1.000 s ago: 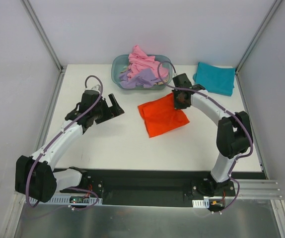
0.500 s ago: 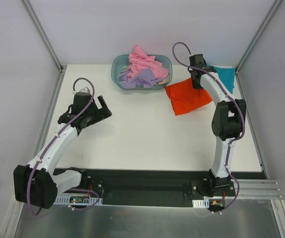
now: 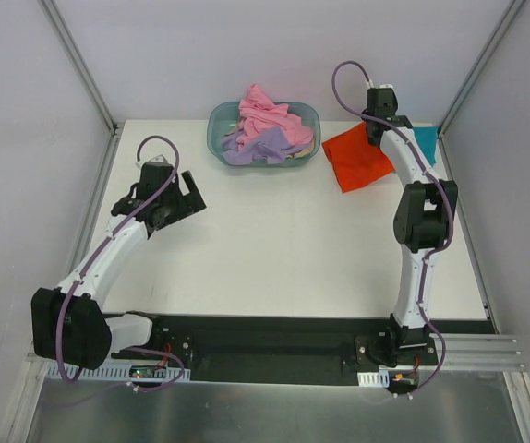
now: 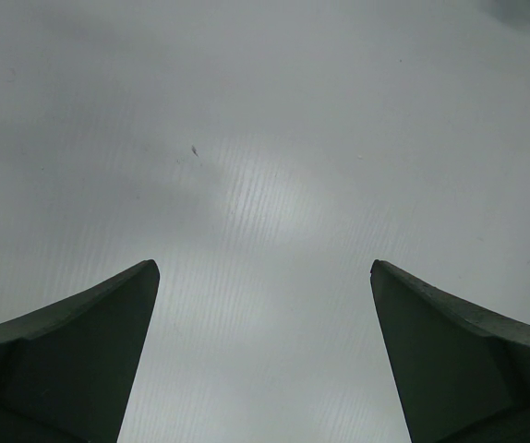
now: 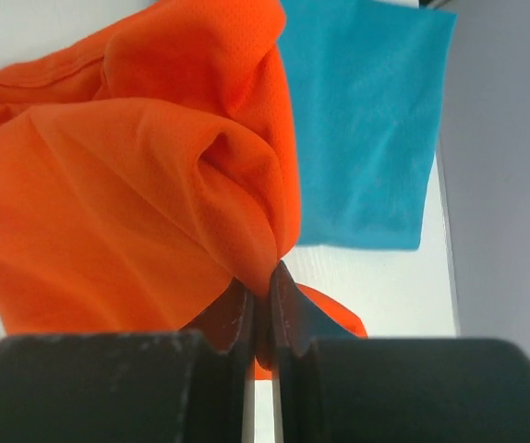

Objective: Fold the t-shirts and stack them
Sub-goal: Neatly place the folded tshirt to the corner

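Observation:
The folded orange t-shirt [image 3: 357,159] hangs from my right gripper [image 3: 377,132] at the back right of the table, partly over the folded teal t-shirt [image 3: 424,142]. In the right wrist view the gripper [image 5: 267,277] is shut on a bunched edge of the orange t-shirt [image 5: 126,194], with the teal t-shirt [image 5: 367,120] behind it. Pink [image 3: 263,113] and lavender [image 3: 260,146] t-shirts lie heaped in the tub. My left gripper [image 3: 189,195] is open and empty over bare table at the left; its wrist view [image 4: 265,277] shows only white table.
The translucent blue-grey oval tub [image 3: 219,125] stands at the back centre. White walls with metal posts close in the back and sides. The black base rail [image 3: 265,337] runs along the near edge.
My right gripper has carried the orange t-shirt from the table's middle to the back right, over the teal one. My left arm has drawn back to the left.

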